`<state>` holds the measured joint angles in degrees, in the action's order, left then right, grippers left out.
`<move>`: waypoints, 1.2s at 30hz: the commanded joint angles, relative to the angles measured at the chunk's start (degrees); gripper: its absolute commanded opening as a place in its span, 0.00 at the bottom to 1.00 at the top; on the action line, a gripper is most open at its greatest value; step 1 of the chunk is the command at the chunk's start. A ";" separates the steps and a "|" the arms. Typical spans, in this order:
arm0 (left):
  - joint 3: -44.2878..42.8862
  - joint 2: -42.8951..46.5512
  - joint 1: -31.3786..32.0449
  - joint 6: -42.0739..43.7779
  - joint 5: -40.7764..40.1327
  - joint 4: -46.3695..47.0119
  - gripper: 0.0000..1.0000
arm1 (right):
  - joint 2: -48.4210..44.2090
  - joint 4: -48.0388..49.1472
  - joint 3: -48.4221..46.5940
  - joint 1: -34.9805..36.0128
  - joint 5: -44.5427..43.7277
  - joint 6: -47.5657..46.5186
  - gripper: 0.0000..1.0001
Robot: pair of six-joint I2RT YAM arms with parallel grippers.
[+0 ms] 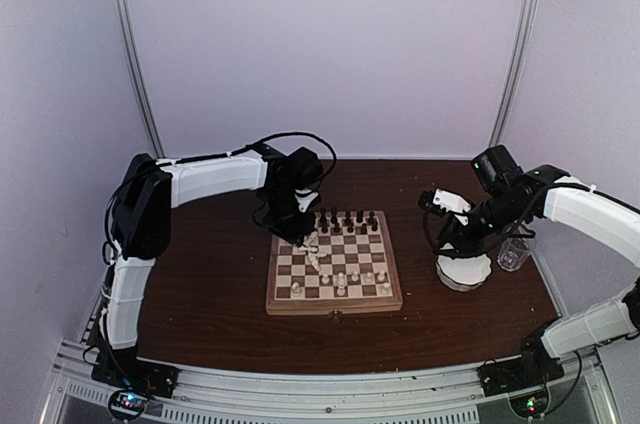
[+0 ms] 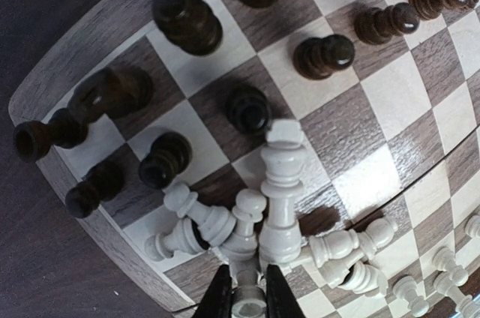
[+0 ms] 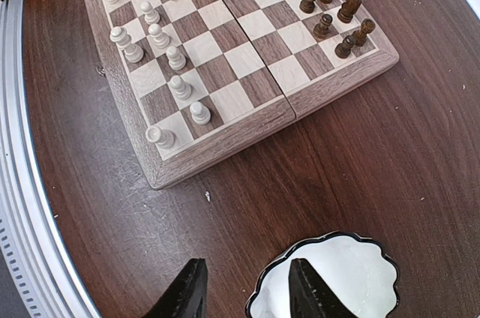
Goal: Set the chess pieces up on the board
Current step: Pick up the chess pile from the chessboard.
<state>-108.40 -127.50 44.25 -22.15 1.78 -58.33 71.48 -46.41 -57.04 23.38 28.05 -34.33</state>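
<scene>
**Left gripper pinches a cream piece from the pile**

The board (image 1: 300,305) lies mid-table (image 3: 360,153). Dark pieces (image 1: 345,220) stand along its far rows and cream pieces (image 3: 169,55) in its near rows. A toppled heap (image 2: 281,205) of cream ones lies toward its left side. The left gripper (image 2: 247,284) has its jaws narrow, closed on one cream piece (image 2: 248,304) at the heap's edge. The right gripper (image 3: 249,267) hangs with its jaws wide over the rim of a white bowl (image 3: 352,273), right of the board.

Left gripper (image 2: 249,299) apparently pinched narrow; right gripper (image 3: 247,288) jaws apart.
</scene>
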 commanded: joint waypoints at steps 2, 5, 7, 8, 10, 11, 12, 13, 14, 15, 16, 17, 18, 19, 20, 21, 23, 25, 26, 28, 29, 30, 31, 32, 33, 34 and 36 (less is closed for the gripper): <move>-1.43 1.86 0.04 0.82 0.41 -0.62 0.12 | -1.00 0.80 0.61 -0.26 -1.02 -0.30 0.40; -1.08 3.87 0.10 1.12 -0.18 -2.09 0.11 | -0.99 0.81 0.70 -0.26 -0.90 -0.30 0.40; -0.30 5.36 0.13 1.23 0.04 -2.44 0.11 | -0.91 0.80 0.64 -0.26 -0.85 -0.30 0.40; 0.25 6.25 0.13 1.23 0.18 -2.49 0.10 | -0.84 0.84 0.60 -0.26 -0.89 -0.30 0.40; 1.39 7.87 0.09 1.23 0.46 -2.91 0.10 | -0.82 0.80 0.61 -0.26 -0.86 -0.30 0.40; 2.36 8.75 0.13 1.23 0.33 -3.10 0.10 | -0.86 0.84 0.57 -0.26 -0.76 -0.26 0.40; 3.18 9.52 0.14 1.23 0.21 -3.13 0.10 | -0.78 0.83 0.60 -0.28 -0.78 -0.22 0.40; 3.93 10.15 0.14 1.23 0.16 -3.12 0.10 | -0.79 0.83 0.59 -0.31 -0.68 -0.22 0.40; 4.63 10.81 0.14 1.23 0.34 -3.12 0.10 | -0.69 0.87 0.61 -0.27 -0.65 -0.21 0.40; 5.24 11.17 0.14 1.11 0.64 -3.05 0.10 | -0.58 0.85 0.57 -0.28 -0.61 -0.21 0.40; 5.71 11.30 0.14 1.14 1.01 -3.08 0.10 | -0.44 0.76 0.53 -0.31 -0.54 -0.21 0.40; 6.06 11.32 0.21 1.15 1.06 -3.01 0.10 | -0.39 0.73 0.41 -0.31 -0.51 -0.21 0.40; 6.34 11.31 0.29 1.15 1.14 -2.69 0.10 | -0.31 0.69 0.43 -0.27 -0.45 -0.21 0.40; 6.82 11.31 0.24 1.15 1.42 -2.23 0.10 | -0.35 0.69 0.43 -0.26 -0.16 -0.14 0.40; 7.08 11.31 0.30 1.15 1.84 -1.80 0.10 | -0.38 0.71 0.46 -0.30 0.36 -0.06 0.40; 7.32 11.31 0.31 1.16 2.22 -1.21 0.10 | -0.38 0.60 0.36 -0.22 1.33 -0.04 0.40; 7.50 11.31 0.29 1.15 3.40 0.15 0.10 | -0.23 0.31 -0.50 0.03 3.52 -0.21 0.40; 7.38 11.09 0.23 1.15 4.27 1.30 0.10 | 0.28 -0.02 -2.27 0.73 6.57 -0.67 0.40; 7.02 10.87 0.22 1.08 4.78 1.52 0.10 | 0.81 0.02 -3.25 1.21 8.18 -1.07 0.40; 5.67 10.39 0.21 1.14 6.75 1.62 0.10 | 2.35 0.94 -5.09 2.73 9.04 -1.86 0.42; 5.24 10.39 0.22 1.10 7.81 2.04 0.10 | 3.48 1.87 -5.91 3.79 8.89 -2.04 0.43; 5.07 10.49 0.22 0.83 8.81 2.62 0.10 | 5.26 2.95 -7.22 4.67 8.79 -2.06 0.44; 5.01 10.73 0.18 0.53 9.90 3.48 0.09 | 6.80 4.35 -8.42 5.88 8.77 -1.94 0.44; 5.10 10.94 0.15 0.20 11.01 4.43 0.09 | 8.56 5.61 -9.49 6.69 8.71 -1.54 0.44; 5.17 11.02 0.21 -0.19 11.99 5.53 0.09 | 10.42 7.23 -10.44 7.28 8.68 -0.64 0.44; 5.13 11.04 0.21 -0.59 12.82 6.54 0.09 | 12.29 8.73 -11.42 7.83 8.94 0.37 0.44; 4.79 11.03 0.20 -1.16 13.48 8.26 0.09 | 16.08 12.50 -13.34 8.89 8.71 2.77 0.44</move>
<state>-101.71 -117.10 44.31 -22.00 10.90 -55.70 81.82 -41.80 -66.81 30.33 35.31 -35.05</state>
